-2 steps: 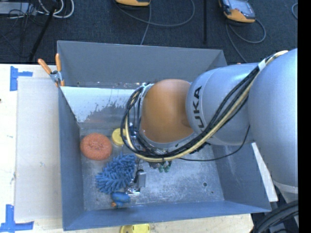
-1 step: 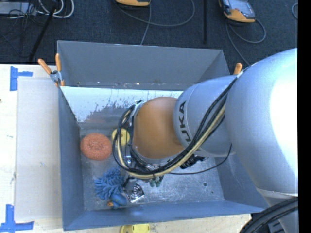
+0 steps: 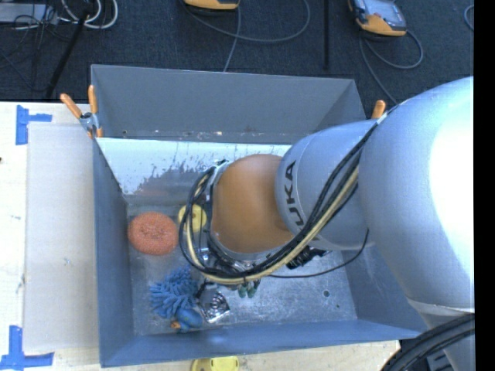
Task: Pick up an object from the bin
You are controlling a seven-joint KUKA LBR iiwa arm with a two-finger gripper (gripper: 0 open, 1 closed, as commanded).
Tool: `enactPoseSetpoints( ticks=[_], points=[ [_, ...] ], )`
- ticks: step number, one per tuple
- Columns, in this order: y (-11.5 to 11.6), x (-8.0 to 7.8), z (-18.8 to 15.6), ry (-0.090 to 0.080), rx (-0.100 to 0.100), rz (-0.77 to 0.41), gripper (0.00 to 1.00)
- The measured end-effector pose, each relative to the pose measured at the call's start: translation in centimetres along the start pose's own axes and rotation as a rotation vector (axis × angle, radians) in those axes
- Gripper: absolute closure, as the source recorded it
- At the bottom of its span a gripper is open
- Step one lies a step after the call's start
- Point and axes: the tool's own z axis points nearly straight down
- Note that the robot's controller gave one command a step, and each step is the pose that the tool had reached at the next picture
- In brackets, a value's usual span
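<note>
Three loose things show around my claw (image 3: 212,304), and the nearest is the blue tuft (image 3: 172,294), a shaggy bundle of strands lying in the front left corner of the bin (image 3: 108,230). My claw hangs low just beside its right edge, touching it or nearly so. My own wrist hides the tips, so I cannot tell whether the claw is apart, together or clamped on anything. I judge the blue tuft the likeliest pick, since it is the thing I am down next to. Its loose strands should give plenty to pinch, though they may slip or trail.

Behind it, toward the left wall, sits the orange pad (image 3: 153,233), round and rough, with bare floor between the two. Just right of the pad a yellow thing (image 3: 195,219) peeks out behind my cables (image 3: 188,242), too covered to name.

The blue tuft lies close to the front wall and near the sloping left side, so there is little room to come at it from those sides. A sideways shove would likely press it into the corner. Open floor lies to the right and toward the back, under my orange cover (image 3: 247,203) and beyond it. Straight up looks to me the cleanest way out, well away from both walls.
</note>
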Motion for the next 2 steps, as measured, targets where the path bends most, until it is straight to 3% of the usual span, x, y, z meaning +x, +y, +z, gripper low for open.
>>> enactPoseSetpoints(
  ticks=[1,2],
  points=[
    [0.5,0.9,-0.5,0.002,0.002,-0.053,1.0],
    [-1.5,2.3,-13.6,0.002,0.001,-0.075,1.0]
  ],
)
